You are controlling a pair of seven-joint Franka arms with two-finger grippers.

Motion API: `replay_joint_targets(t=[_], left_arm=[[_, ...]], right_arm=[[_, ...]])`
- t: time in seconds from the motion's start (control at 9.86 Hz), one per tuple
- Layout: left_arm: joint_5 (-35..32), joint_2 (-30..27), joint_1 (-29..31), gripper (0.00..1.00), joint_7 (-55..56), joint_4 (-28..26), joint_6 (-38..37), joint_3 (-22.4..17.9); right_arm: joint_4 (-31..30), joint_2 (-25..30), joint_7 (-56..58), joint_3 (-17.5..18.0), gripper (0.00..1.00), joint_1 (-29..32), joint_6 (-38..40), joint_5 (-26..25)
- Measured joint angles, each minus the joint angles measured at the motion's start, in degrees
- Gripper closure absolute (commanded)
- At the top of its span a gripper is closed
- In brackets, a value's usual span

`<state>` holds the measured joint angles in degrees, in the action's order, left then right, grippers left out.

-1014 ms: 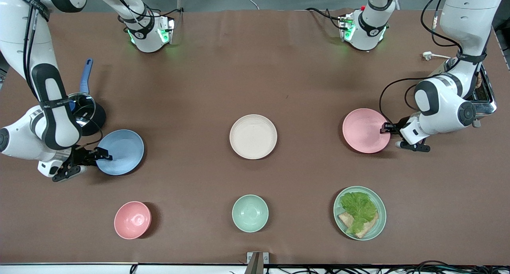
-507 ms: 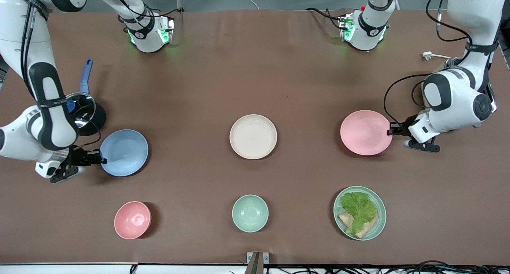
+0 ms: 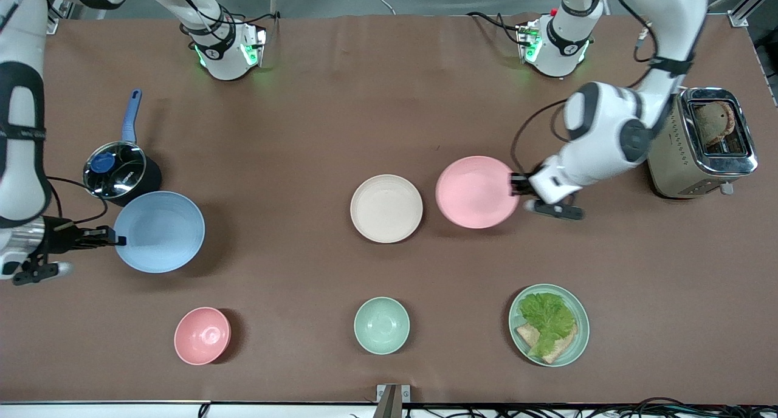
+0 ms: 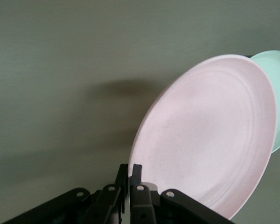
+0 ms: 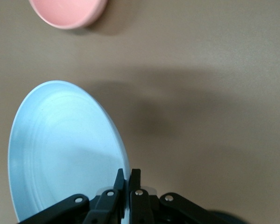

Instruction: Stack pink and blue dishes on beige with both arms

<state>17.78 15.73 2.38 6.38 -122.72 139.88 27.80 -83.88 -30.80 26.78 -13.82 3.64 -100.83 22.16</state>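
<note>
The beige plate (image 3: 386, 208) rests at the table's middle. My left gripper (image 3: 515, 185) is shut on the rim of the pink plate (image 3: 476, 192), holding it in the air right beside the beige plate, toward the left arm's end. In the left wrist view the pink plate (image 4: 210, 135) takes up the right part of the frame. My right gripper (image 3: 117, 240) is shut on the rim of the blue plate (image 3: 160, 231), lifted over the table toward the right arm's end. The right wrist view shows the blue plate (image 5: 65, 149) clamped in the gripper (image 5: 128, 173).
A lidded saucepan (image 3: 115, 169) sits next to the blue plate. Near the front edge stand a small pink bowl (image 3: 202, 335), a mint-green bowl (image 3: 382, 325) and a mint-green plate (image 3: 549, 325) with lettuce and bread. A toaster (image 3: 699, 141) stands at the left arm's end.
Both plates have been lifted off the table. The left arm has carried the pink plate toward the beige plate. The right arm has drawn the blue plate back toward its own end.
</note>
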Motion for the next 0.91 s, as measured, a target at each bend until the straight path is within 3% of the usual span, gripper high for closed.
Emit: replay_joint_targets(t=[0.2,0.51,0.61,0.71,0.81,0.91], left_arm=[[-3.42,8.45,-2.08,0.99,11.73,4.2,7.59,5.45],[-22.97,18.68,-5.47,0.97,33.83,10.96,8.86,6.53],[-29.12,20.96,-5.76,0.89,39.97,12.09,8.87,7.36],[-33.65,22.16,-5.87,0.4,44.79,12.67,9.01,8.13],[-35.75,22.36,-5.95,0.0,48.18,12.89,9.01,8.78],[-36.78,22.2,-5.93,0.0,49.87,13.07,9.0,9.37]], right_arm=[[-3.42,6.18,-14.1,2.5,0.99,-2.23,0.7,-0.14],[-11.4,13.91,-33.83,13.92,0.99,-3.53,-3.1,-2.5],[-13.65,15.39,-38.93,17.86,0.99,-3.7,-4.86,-3.75],[-15.93,16.33,-43.51,22.07,0.99,-3.77,-7.56,-5.02],[-18.4,16.66,-46.94,26.42,0.99,-3.86,-11.27,-6.19],[-21.57,16.68,-48.69,30.36,0.99,-4.02,-16.09,-6.91]])
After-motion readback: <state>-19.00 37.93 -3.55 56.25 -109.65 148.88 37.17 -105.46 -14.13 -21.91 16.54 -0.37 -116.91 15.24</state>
